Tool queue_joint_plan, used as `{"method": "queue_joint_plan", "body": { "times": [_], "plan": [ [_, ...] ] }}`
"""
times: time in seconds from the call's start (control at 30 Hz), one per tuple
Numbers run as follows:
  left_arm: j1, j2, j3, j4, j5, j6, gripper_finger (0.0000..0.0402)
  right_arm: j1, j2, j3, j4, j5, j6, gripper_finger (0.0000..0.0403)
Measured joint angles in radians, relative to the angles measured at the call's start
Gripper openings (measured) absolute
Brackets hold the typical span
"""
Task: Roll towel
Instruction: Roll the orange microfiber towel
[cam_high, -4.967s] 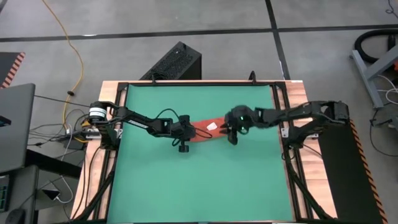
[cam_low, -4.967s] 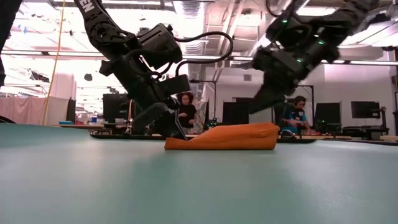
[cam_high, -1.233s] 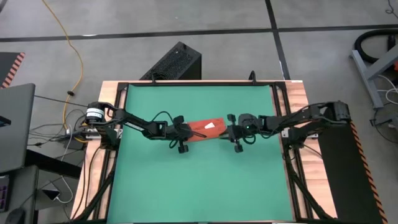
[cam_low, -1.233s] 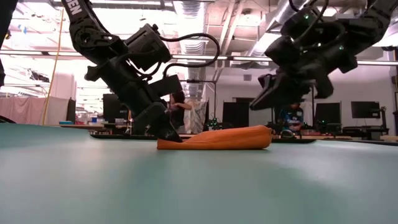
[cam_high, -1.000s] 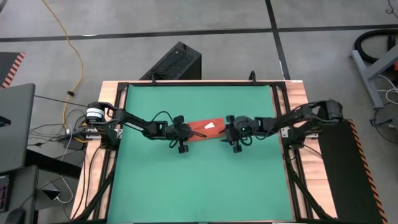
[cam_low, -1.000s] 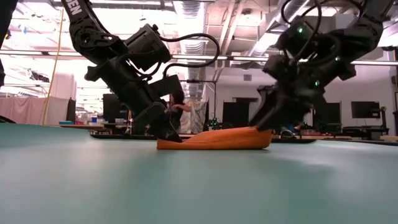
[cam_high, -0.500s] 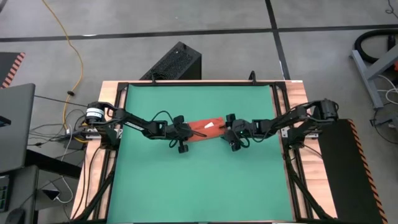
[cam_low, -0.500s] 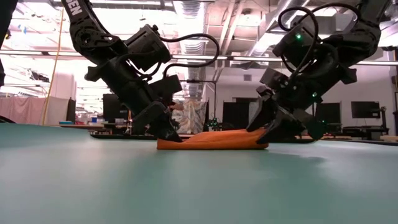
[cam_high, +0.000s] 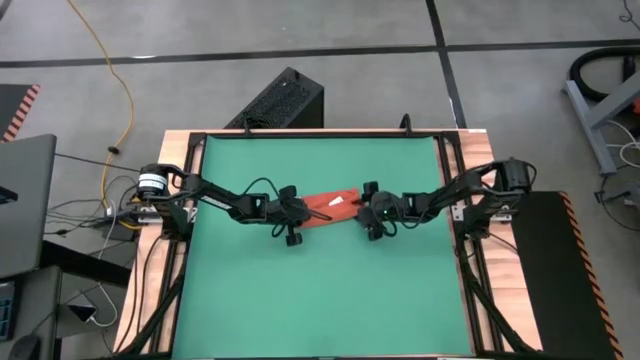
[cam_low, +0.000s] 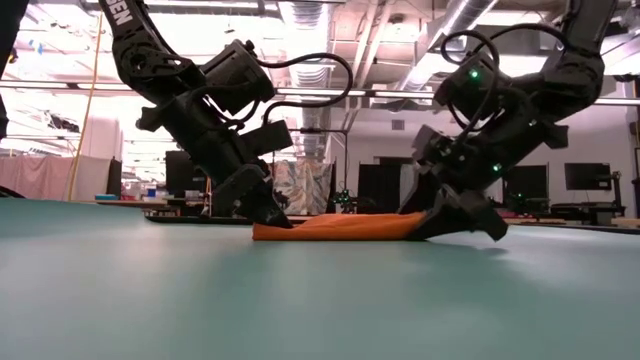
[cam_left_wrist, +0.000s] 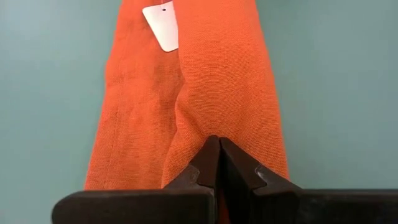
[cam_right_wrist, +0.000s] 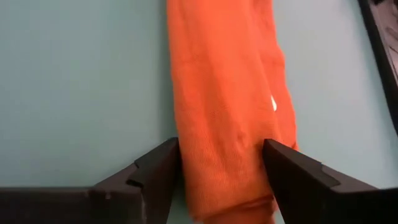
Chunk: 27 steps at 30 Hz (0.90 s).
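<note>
Bright, even light falls from overhead strip fixtures (cam_low: 330, 20), which glare white in the low view and leave both arms as dark silhouettes. The flat green mat (cam_high: 320, 290) carries only faint shadows. Close up, the orange-red woven towel (cam_left_wrist: 205, 81) looks sharp; the right wrist view is softer.

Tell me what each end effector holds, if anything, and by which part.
The left end effector is shut on one end of the towel. The right end effector stands open astride the other end, gripping nothing yet.
</note>
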Motion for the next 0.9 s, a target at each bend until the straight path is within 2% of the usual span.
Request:
{"method": "queue_joint_plan", "body": {
  "times": [0.1,0.37,0.47,0.53,0.63,0.77,0.9],
  "plan": [
    [0.001,0.000,0.000,0.000,0.013,0.011,0.0000,0.006,0.016,0.003,-0.021,0.049,0.034,0.0219],
    [0.001,0.000,0.000,0.001,0.033,0.006,0.0000,0.009,0.009,0.002,-0.055,0.036,0.083,0.0078],
    [0.002,0.000,0.000,0.001,0.044,-0.007,0.0000,0.011,0.008,0.003,-0.072,0.043,0.099,0.0040],
    [0.002,0.000,0.000,0.001,0.054,-0.017,0.0000,0.011,0.004,0.004,-0.089,0.026,0.125,0.0035],
    [0.001,0.000,0.000,0.005,0.081,-0.024,0.0000,0.005,-0.020,0.018,-0.165,-0.056,0.198,0.0035],
    [0.001,0.000,0.000,0.008,0.109,-0.026,0.0000,-0.011,-0.068,0.068,-0.336,-0.193,0.323,0.0035],
    [0.000,0.001,0.000,0.009,0.146,-0.027,0.0000,-0.066,-0.111,0.155,-0.528,-0.375,0.491,0.0035]
  ]
}}
